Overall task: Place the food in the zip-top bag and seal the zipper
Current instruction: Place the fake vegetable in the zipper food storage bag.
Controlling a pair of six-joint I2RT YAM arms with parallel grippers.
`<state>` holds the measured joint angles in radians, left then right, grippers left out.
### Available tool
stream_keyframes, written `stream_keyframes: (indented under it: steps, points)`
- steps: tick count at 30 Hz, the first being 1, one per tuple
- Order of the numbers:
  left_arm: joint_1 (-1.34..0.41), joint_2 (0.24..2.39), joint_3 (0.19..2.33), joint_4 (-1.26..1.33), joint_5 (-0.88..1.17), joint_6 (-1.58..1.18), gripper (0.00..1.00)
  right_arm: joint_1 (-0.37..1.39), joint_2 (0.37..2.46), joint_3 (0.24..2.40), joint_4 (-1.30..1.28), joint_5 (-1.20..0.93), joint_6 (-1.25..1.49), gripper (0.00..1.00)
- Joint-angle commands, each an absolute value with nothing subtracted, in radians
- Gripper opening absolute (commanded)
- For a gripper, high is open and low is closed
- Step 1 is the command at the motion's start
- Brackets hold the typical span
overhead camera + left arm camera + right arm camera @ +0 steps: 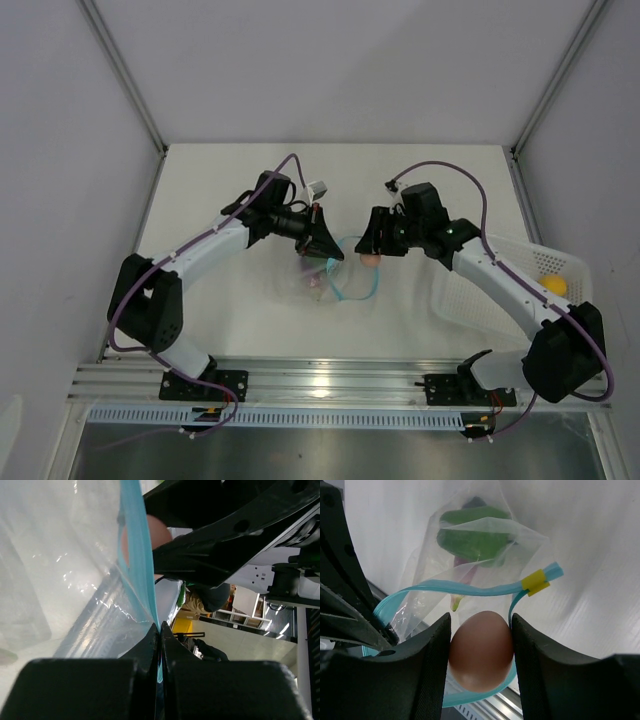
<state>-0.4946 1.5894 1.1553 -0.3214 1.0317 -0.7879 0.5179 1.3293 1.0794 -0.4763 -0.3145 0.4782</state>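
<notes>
No readable text in any view, no legible labels, brands, numbers or signs, zip-top bag (445,575) clear and unprinted.

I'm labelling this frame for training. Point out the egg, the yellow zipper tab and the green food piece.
egg (481,652): right wrist view, middle of its shell.
yellow zipper tab (536,580): right wrist view, centre of the tab.
green food piece (475,537): right wrist view, middle of its broad face.

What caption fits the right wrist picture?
Right hand holds a smooth pinkish-brown egg at the open clear plastic bag, glossy green toy food inside.
</notes>
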Motion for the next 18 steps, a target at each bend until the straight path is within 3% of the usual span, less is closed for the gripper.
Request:
stream_keyframes:
  steps: [1, 4, 5, 6, 8, 10, 18]
  points:
    - [-0.488, 1.531, 1.186, -0.278, 1.065, -0.815, 0.01, 0.549, 1.345, 1.118, -0.417, -0.333, 0.465, 0.1]
    - [-0.488, 1.528, 1.186, -0.278, 1.066, -0.816, 0.01, 0.578, 1.355, 1.106, -0.42, -0.328, 0.456, 0.18]
    - [-0.488, 1.528, 1.186, -0.278, 1.066, -0.816, 0.01, 0.586, 1.356, 1.103, -0.422, -0.316, 0.454, 0.38]
    - [-0.488, 1.528, 1.186, -0.276, 1.068, -0.815, 0.01, 0.595, 1.355, 1.097, -0.423, -0.31, 0.457, 0.5]
    - [-0.488, 1.528, 1.184, -0.276, 1.066, -0.816, 0.01, 0.6, 1.348, 1.094, -0.425, -0.305, 0.459, 0.7]
    - [-0.488, 1.528, 1.18, -0.276, 1.066, -0.818, 0.01, 0.604, 1.342, 1.1, -0.431, -0.287, 0.46, 0.79]
    - [-0.488, 1.536, 1.181, -0.276, 1.066, -0.818, 0.01, 0.603, 1.315, 1.138, -0.471, -0.249, 0.451, 0.84]
